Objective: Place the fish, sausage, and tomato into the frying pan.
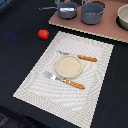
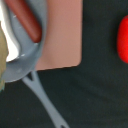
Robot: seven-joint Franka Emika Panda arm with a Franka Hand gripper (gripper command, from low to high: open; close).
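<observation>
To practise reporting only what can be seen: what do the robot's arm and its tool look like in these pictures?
Very little shows. In the exterior view only a small dark grey piece with a paler patch, probably the tool, pokes in at the top edge above the frying pan; the arm itself is out of frame. No cables or markings can be made out.

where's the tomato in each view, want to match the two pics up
Exterior view: the tomato lies on the dark tabletop, off the exterior view's left of the striped placemat, below the frying pan.
Wrist view: the tomato is cut off by the picture's edge, on dark tabletop, apart from the pink board.
Shared landmark: the frying pan on the pink board, its thin handle pointing off the board.
</observation>
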